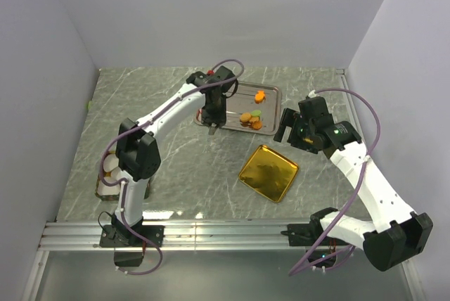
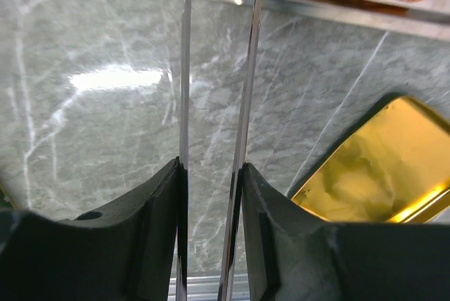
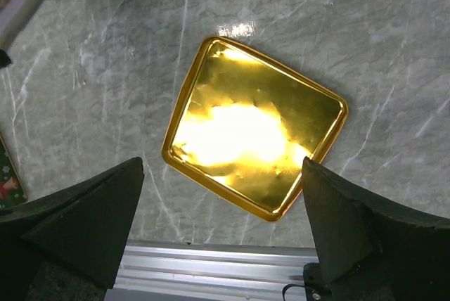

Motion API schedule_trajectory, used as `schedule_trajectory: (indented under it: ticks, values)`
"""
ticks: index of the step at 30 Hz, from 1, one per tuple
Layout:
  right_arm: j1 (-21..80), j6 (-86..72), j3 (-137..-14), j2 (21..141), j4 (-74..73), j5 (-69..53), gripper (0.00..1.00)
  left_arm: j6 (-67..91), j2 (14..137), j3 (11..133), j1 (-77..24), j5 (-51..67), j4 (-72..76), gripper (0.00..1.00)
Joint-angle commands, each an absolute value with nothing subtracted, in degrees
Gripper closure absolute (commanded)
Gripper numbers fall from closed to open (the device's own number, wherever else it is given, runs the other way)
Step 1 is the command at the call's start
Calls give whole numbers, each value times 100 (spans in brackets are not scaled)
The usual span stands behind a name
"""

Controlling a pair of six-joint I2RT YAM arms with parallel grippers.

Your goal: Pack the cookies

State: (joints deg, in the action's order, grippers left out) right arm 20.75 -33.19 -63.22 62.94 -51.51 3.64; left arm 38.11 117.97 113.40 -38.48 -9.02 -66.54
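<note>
**Tabletop** (image 1: 176, 174): grey marble, walled on three sides.

**Arms:** The left arm (image 1: 169, 114) reaches toward the far edge. The right arm (image 1: 365, 174) bends in over the middle.

**Left jaws:** Partly closed on a pair of thin metal tongs (image 2: 184, 69), with the pads pressing the outer face of each blade. A gap shows between the blades. They point at the near rim of the silver tray (image 1: 275, 100). The tips run out of the top of the left wrist view, so I cannot tell whether they touch anything.

**Right jaws:** Spread as wide as they go, holding nothing, hanging over the gold tray (image 3: 253, 146).

**Trays:**
- The silver tray sits toward the far edge, about midway between the left and right edges.
- The gold tray lies nearer the near edge and right of the silver tray, apart from it. There is no cookie in it yet.

**Cookies** (image 1: 252, 118): All visible ones are on the silver tray. A small cluster of orange ones with one green lies by the tray's near rim. One more orange lies alone toward the far rim.

**Handling (judgement):**
- Each cookie is likely very light and stiff but brittle, with a crumbly rim, so a hard pinch would probably chip or snap it.
- The blades are smooth metal and the cookie faces are flat, so a slip is likely if the grip is off-centre.
- The best hold looks to be across the full width at the rim, one blade on either side, squeezed only until the cookie lifts.
- The lone orange cookie has free space all round it and should be the easiest to reach.
- Those in the cluster lie touching or nearly so, which leaves little room for a blade.
</note>
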Motion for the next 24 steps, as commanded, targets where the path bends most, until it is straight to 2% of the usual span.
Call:
schedule_trajectory:
  ticks: [1,6,12,24]
  values:
    - [2083,-3252,-6547,6372,-5071,326,0,3788,11225,11821,-3674,-1283,-6916,64]
    - [2074,-3261,-6925,6609,-5071,97,0,4077,10286,11550,-3332,-1590,-7066,65]
    - [2092,-3270,-7356,7135,-4914,-316,0,4298,8537,9664,-2524,-1705,-6891,64]
    - [2162,-3349,-7866,7936,-4729,-1019,0,5229,6171,7807,-1820,-2154,-7866,62]
